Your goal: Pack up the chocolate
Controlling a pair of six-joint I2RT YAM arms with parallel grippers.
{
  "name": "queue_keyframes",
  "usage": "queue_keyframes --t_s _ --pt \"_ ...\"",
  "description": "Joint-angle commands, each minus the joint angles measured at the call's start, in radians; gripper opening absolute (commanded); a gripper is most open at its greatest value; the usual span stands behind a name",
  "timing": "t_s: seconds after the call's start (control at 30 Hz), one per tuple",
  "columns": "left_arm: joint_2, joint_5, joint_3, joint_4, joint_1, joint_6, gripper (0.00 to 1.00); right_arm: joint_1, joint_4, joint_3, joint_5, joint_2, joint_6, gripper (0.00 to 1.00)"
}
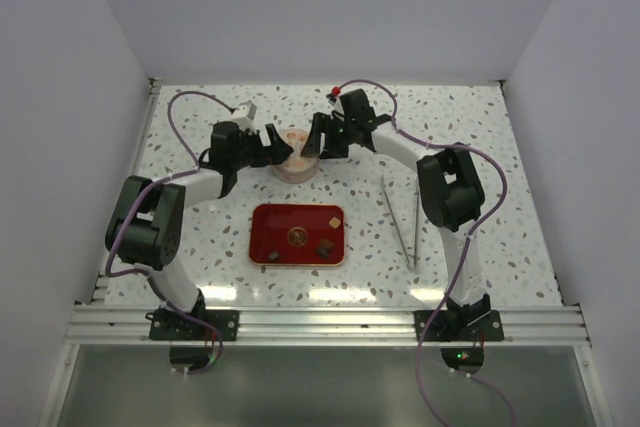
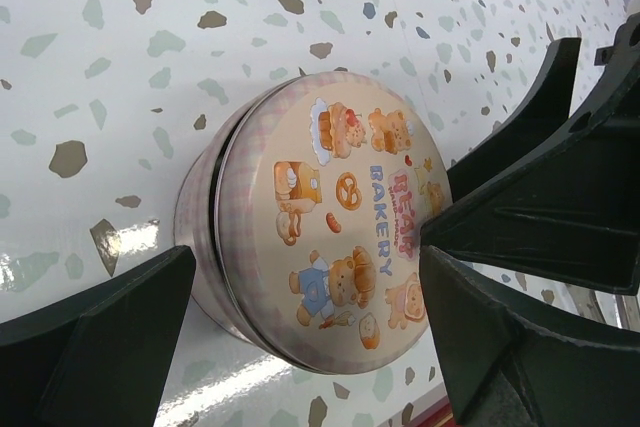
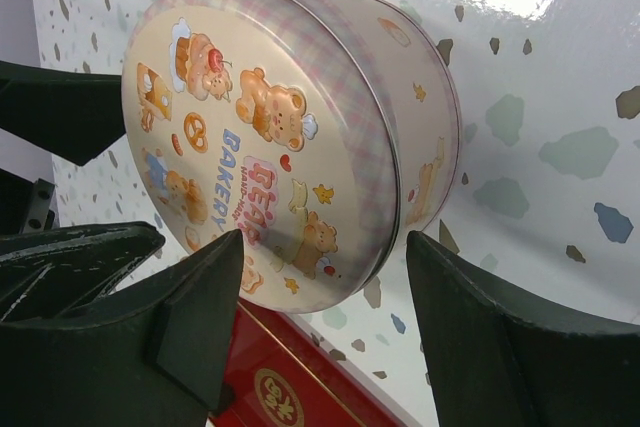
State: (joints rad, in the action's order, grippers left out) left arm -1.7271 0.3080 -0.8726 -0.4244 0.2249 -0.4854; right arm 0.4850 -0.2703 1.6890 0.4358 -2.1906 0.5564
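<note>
A round tin point(image 1: 296, 155) with a bear-bakery lid stands closed at the back middle of the table. It fills the left wrist view point(image 2: 330, 217) and the right wrist view point(image 3: 270, 127). My left gripper point(image 1: 272, 145) is open at the tin's left side point(image 2: 310, 347). My right gripper point(image 1: 320, 136) is open at its right side point(image 3: 315, 327). The tin's edge lies between each gripper's fingers. A few chocolate pieces lie on the red tray point(image 1: 265, 222): a light brown one point(image 1: 334, 220) and two dark ones point(image 1: 324, 246) point(image 1: 273, 256).
Long metal tweezers point(image 1: 400, 222) lie right of the tray. The tray's corner with a gold emblem shows in the right wrist view point(image 3: 300, 387). White walls close in the table on three sides.
</note>
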Motion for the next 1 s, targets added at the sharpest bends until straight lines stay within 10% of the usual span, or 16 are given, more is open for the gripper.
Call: queue_keyframes --t_s 0.0,0.97 --pt "0.044 -0.021 -0.034 -0.007 0.004 0.025 1.0 -0.003 0.006 0.011 -0.005 0.06 -0.015 0.7" --pt "-0.006 -0.173 -0.08 0.091 -0.01 0.068 0.99 -0.014 0.072 -0.015 0.037 0.083 0.04 0.67"
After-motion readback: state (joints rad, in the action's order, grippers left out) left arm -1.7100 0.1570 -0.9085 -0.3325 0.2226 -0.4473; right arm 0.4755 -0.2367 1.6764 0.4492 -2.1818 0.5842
